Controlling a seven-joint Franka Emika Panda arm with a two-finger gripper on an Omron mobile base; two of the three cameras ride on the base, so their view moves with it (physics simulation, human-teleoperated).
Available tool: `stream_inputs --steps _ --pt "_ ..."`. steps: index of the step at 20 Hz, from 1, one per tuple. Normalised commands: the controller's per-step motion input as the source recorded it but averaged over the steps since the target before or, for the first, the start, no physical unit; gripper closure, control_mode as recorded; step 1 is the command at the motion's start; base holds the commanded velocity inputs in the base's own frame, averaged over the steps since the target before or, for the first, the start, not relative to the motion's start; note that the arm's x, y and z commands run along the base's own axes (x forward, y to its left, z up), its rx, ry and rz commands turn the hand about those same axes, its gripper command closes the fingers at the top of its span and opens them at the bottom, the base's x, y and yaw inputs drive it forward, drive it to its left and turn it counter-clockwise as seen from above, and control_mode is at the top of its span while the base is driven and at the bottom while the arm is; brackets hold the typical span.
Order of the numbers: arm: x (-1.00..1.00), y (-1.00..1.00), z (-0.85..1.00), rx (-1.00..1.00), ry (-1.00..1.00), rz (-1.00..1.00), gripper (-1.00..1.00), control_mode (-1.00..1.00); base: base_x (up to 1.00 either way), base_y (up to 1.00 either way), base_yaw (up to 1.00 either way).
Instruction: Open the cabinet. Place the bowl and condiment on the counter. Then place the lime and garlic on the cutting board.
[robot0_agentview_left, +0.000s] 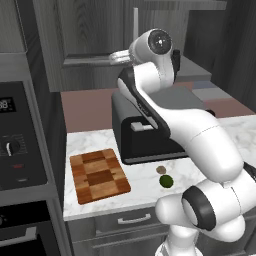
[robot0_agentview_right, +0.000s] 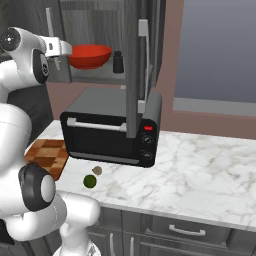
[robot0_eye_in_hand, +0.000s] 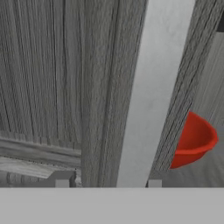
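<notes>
Hand view: fingertips (robot0_eye_in_hand: 61, 182) half apart astride silver handle (robot0_eye_in_hand: 151, 100) of left cabinet door (robot0_eye_in_hand: 52, 78), contact not certain, red bowl (robot0_eye_in_hand: 192, 140) beyond to right; better to close fully, then pull slowly along door's arc, wrist square.

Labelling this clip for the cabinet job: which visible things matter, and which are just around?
Job:
cabinet
bowl
condiment
lime
garlic
cutting board
counter

Around:
toaster oven
drawers
</notes>
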Motion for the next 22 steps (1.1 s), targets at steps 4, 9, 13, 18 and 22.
stream_inputs --steps 4,9,13,18,22 --pt "-0.01 0.0 0.04 0.0 0.0 0.0 1.0 -1.0 0.0 0.0 0.0" --pt "-0.15 0.0 0.27 0.0 0.0 -0.01 1.0 -1.0 0.0 0.0 0.0" --pt "-0.23 0.0 0.41 0.0 -0.03 -0.02 1.0 -1.0 0.0 0.0 0.0" --pt "-0.24 0.0 0.43 0.0 -0.04 -0.03 1.0 -1.0 0.0 0.0 0.0" --pt "-0.32 0.03 0.4 -0.01 -0.02 -0.03 1.0 -1.0 0.0 0.0 0.0"
